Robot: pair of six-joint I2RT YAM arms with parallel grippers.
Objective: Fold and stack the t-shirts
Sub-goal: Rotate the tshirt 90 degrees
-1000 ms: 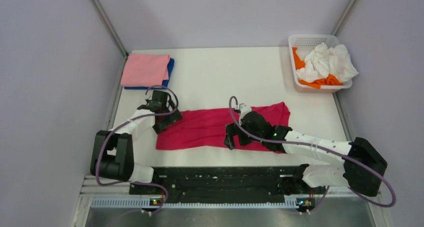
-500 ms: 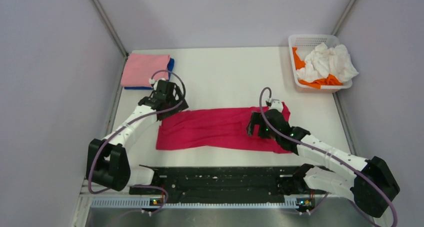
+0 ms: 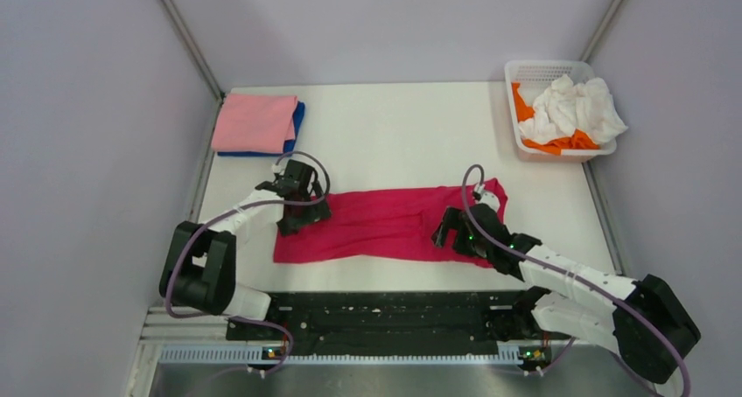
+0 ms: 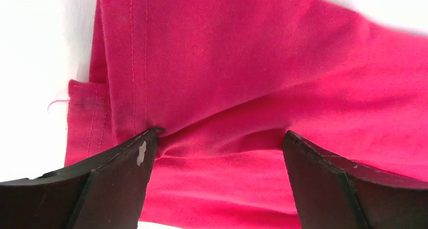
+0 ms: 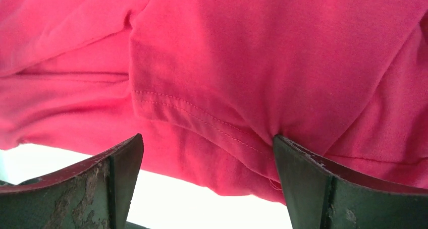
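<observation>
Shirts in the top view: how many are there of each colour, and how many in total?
red shirt: 1
pink shirt: 1
blue shirt: 1
white shirt: 1
orange shirt: 1
Total: 5

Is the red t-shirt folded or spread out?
Partly folded: the red t-shirt lies as a long narrow strip, with overlapping hemmed layers in the wrist views.

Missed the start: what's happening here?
Two robot arms are folding a crimson t-shirt, laid out long across the table. The left hand sits open over its left end, the right hand open near its right end. A pink shirt lies folded on a blue shirt; a white shirt and an orange shirt wait in the basket.
</observation>
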